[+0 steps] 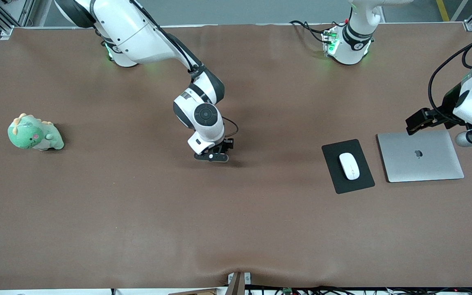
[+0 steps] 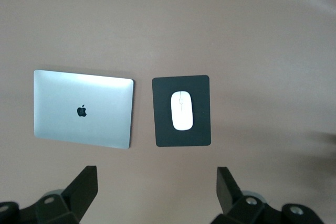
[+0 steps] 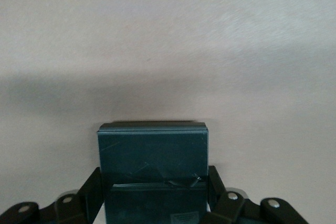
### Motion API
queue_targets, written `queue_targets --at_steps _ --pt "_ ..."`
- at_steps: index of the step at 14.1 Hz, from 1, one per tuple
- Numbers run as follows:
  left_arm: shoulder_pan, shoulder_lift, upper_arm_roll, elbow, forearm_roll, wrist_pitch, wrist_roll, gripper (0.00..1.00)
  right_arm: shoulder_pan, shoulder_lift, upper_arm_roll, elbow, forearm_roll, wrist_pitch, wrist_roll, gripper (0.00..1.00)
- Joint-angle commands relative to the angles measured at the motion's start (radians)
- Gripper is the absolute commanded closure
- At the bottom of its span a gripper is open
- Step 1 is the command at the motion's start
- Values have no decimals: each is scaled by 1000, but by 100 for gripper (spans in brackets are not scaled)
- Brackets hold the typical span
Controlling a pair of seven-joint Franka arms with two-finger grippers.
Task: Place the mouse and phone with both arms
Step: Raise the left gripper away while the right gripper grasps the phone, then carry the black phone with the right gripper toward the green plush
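Note:
The white mouse [image 1: 349, 165] lies on a black mat [image 1: 334, 155] toward the left arm's end of the table. It also shows in the left wrist view [image 2: 182, 110] on the mat [image 2: 163, 129]. My left gripper [image 1: 418, 121] is open and empty [image 2: 157, 187], up over the table by the laptop's edge nearest the robots. My right gripper [image 1: 213, 156] is low over the middle of the table. In the right wrist view it [image 3: 154, 174] is shut on the black phone [image 3: 152, 150], with a finger against each side. In the front view the gripper hides the phone.
A closed silver laptop [image 1: 420, 155] lies beside the mat, closer to the left arm's end; it also shows in the left wrist view [image 2: 81, 109]. A green plush dinosaur [image 1: 34, 133] sits near the right arm's end of the brown table.

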Motion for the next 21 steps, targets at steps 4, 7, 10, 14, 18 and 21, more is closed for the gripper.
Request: queue_targets --at_steps 4,7,10,14,18,21 --pt "38 -30 -2 -17 11 -22 62 0 -74 -150 12 -14 -23 -200 13 100" --pt "81 -42 -16 -17 3 -20 102 0 -109 -204 13 -19 -14 -265 10 100" --pt "85 -77 -24 -34 -12 -19 114 0 -168 -262 13 -45 25 -317 -92 100" --pt "-31 -181 71 -176 -18 39 115 0 -240 -354 10 -137 79 -317 -166 100" --pt "-92 -266 142 -288 -87 78 140 0 -335 -441 12 -246 79 -315 -290 100" --pt "-86 -271 142 -279 -87 49 168 0 -359 -481 9 -304 79 -306 -307 100"
